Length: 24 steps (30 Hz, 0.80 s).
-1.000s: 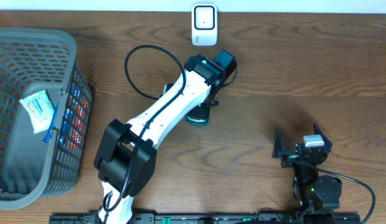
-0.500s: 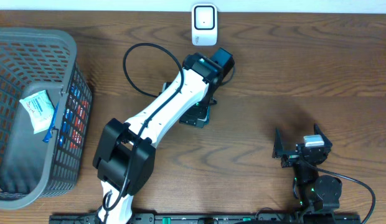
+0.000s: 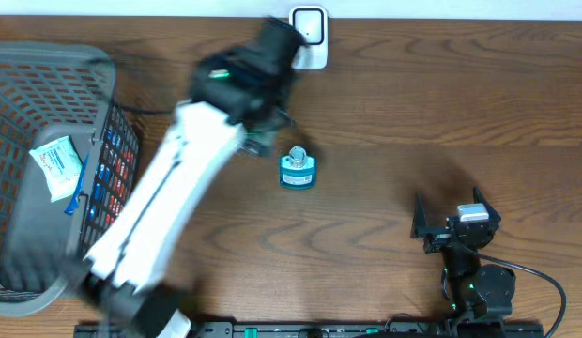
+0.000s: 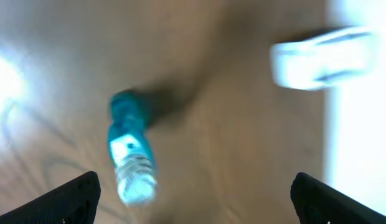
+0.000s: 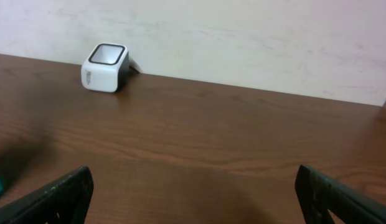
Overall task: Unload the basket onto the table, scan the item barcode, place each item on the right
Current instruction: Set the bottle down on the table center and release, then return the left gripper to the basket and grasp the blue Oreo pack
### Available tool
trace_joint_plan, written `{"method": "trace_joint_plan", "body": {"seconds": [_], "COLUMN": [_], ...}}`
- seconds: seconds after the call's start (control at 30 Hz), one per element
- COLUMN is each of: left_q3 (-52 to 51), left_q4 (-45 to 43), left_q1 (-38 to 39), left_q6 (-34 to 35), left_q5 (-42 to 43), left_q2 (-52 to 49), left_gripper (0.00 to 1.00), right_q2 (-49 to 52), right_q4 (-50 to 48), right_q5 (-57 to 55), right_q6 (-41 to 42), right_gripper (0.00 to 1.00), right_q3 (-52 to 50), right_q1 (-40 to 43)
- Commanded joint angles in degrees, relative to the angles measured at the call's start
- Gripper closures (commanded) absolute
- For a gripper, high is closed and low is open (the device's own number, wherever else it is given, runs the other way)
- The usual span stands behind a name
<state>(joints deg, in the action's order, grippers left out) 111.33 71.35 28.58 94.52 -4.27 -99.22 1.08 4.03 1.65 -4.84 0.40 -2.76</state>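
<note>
Your left tool [image 4: 193, 198] is spread wide and empty. The teal bottle [image 3: 297, 169] is on its own in the middle of the desk [image 3: 413, 103], apparently upright, a little nearer you than the white scanner [image 3: 308, 38] at the far edge and apart from it. Nothing shows whether the scan registered. Since the bottle has been let go in front of the scanner, this item looks finished or nearly so. The grey basket [image 3: 103, 70] on the left holds a white packet [image 3: 56, 164] and other goods, so more scanning may be left.

A second ago the left arm lay across the bottle with the tool low over it, hiding most of it. Now the arm has lifted and pulled back toward the far edge, blurred with motion, and the bottle shows in full at the same spot. Your right tool [image 3: 450, 214] sits open and empty at the near right, unmoved.
</note>
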Motion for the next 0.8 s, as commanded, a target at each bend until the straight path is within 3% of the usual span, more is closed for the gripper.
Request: {"method": "trace_joint_plan", "body": {"seconds": [0.0,0.07,0.27,0.43,0.6,0.77], "left_q3": [3.32,3.78,3.78,3.3,0.96,-2.05], "left_q4": [0.46,2.05,11.61,14.32,18.01,16.57], "left_q1": [-6.21,-11.74,-33.33,-48.81,-55.04,-56.7], "left_q6": [-18.64,-26.82,-41.07,-62.97,-76.06,-80.87], "left_q5": [-3.28,-3.3,-4.28,-4.07,-4.13,-4.11], "left_q2": [6.71,10.54,17.94,17.31,13.05,7.91], "left_gripper": [0.02,0.02,0.02,0.02,0.02,0.02], "right_q2": [0.04,0.04,0.04,0.04,0.04,0.04], "right_q4": [0.26,0.26,0.26,0.24,0.24,0.26], "right_q5": [-0.22,-0.22,-0.22,-0.22,-0.22,-0.22], "right_q6": [-0.37,-0.37,-0.37,-0.37,-0.37,-0.37], "right_gripper": [0.01,0.01,0.01,0.01,0.01,0.01], "right_q3": [-0.09,-0.07,-0.07,-0.07,-0.09,-0.07], "right_q1": [-0.33,-0.33,-0.33,-0.33,-0.33,-0.33]}}
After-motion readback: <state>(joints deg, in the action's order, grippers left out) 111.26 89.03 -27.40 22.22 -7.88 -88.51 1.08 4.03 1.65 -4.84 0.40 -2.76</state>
